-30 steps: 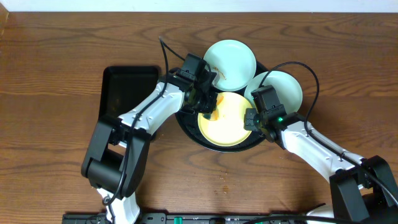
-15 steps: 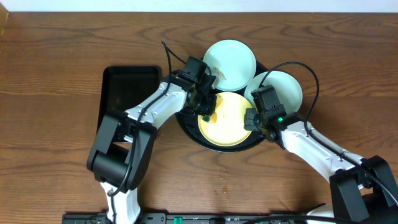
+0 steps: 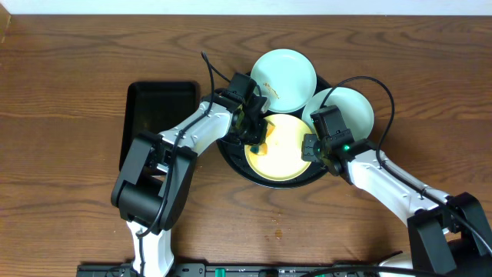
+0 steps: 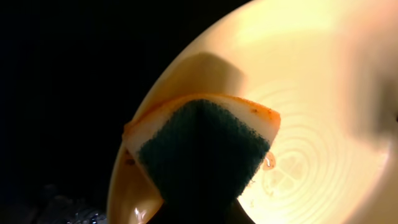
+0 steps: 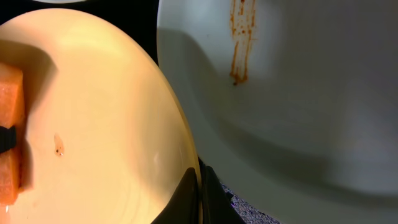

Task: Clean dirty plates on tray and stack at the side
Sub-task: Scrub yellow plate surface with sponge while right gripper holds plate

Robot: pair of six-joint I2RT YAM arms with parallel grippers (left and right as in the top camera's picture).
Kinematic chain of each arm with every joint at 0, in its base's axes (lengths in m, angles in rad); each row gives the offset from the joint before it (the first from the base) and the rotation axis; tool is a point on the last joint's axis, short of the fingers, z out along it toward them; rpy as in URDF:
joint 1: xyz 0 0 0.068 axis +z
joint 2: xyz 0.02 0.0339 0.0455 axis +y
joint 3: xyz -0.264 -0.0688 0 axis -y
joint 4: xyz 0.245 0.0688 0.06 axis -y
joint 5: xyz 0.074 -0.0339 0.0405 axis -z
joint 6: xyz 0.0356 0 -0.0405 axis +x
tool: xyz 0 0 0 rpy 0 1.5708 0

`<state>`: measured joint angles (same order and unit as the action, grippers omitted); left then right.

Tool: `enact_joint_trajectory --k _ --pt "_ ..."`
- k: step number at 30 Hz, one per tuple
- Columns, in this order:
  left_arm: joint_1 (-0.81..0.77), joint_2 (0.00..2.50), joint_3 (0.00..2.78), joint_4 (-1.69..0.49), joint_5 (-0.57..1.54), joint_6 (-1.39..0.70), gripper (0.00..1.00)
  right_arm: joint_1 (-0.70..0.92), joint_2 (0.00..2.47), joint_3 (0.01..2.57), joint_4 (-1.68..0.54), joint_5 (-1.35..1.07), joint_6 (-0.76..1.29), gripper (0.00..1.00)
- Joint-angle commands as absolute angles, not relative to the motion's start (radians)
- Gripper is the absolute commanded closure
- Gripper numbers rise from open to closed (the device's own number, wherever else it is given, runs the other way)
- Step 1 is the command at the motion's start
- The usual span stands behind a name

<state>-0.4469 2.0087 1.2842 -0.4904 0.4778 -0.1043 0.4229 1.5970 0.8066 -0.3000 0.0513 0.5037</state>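
Scrubbing yellow plate (image 3: 283, 154) in tray (image 3: 231, 163)
Left pincer (image 3: 255, 137) clamps sponge (image 4: 199, 149) at plate's left edge; right pincer (image 3: 309, 150) pinched shut on right rim, likely to stop it sliding.

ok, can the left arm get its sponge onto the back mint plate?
Likely yes. The back mint plate lies uncovered just beyond the left end effector and sponge; the right end effector pinches the yellow plate.

A small rectangular black tray (image 3: 156, 111) lies flat at the left. To its right, an orange sponge (image 4: 205, 149) shows a dark green scouring face.
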Motion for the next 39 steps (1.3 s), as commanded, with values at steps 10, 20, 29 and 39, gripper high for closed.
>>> enact_joint_trajectory --k 10,20,29,39 --pt "-0.451 2.022 1.273 -0.479 0.630 -0.099 0.92 0.418 1.606 0.813 -0.299 0.055 0.492 0.99" --pt "-0.451 2.022 1.273 -0.458 0.699 -0.100 0.92 0.418 1.606 0.813 -0.299 0.055 0.492 0.99" --pt "-0.451 2.022 1.273 -0.455 0.700 -0.100 0.92 0.418 1.606 0.813 -0.299 0.055 0.492 0.99" --pt "-0.467 2.022 1.273 -0.442 0.556 -0.106 0.92 0.418 1.606 0.813 -0.299 0.055 0.492 0.99"
